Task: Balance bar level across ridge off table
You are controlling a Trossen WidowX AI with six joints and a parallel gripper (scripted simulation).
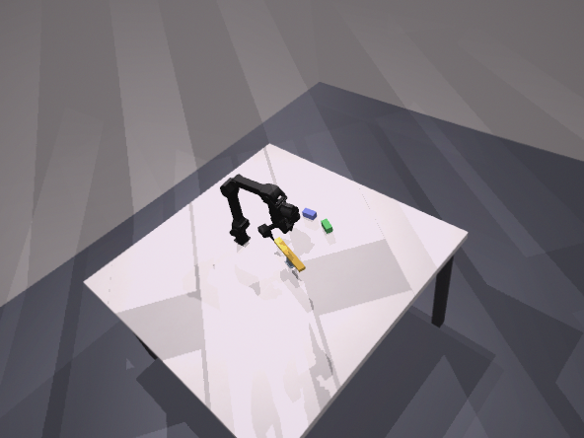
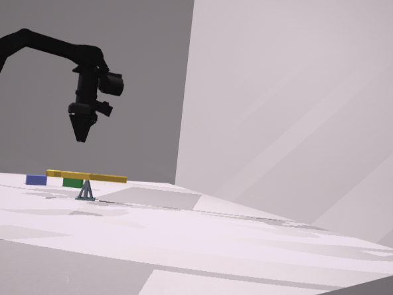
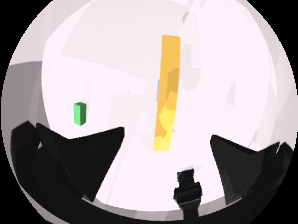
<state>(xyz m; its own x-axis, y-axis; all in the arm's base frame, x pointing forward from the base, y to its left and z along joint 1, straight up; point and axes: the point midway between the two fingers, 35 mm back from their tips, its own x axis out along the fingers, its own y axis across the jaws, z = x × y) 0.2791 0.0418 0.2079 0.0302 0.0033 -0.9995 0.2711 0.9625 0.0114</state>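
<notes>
The yellow bar [image 1: 290, 254] [image 2: 103, 177] [image 3: 169, 92] lies across the top of the blue-grey ridge [image 2: 85, 195] [image 1: 290, 264], which stands near the bar's middle. In the exterior view both bar ends are off the table. The bar slants slightly down to the right there, much as the table's far edge does, and looks about level. My gripper [image 2: 81, 141] [image 3: 168, 133] is open and empty, well above the bar and touching nothing. In the wrist view its fingers stand wide apart on either side of the bar's near end. The ridge is mostly hidden under the bar there.
A green block [image 1: 327, 226] [image 2: 73, 183] [image 3: 79, 114] and a blue block [image 1: 310, 214] [image 2: 36, 180] lie on the white table [image 1: 247, 345] to one side of the bar. In the exterior view the green block is partly behind the bar.
</notes>
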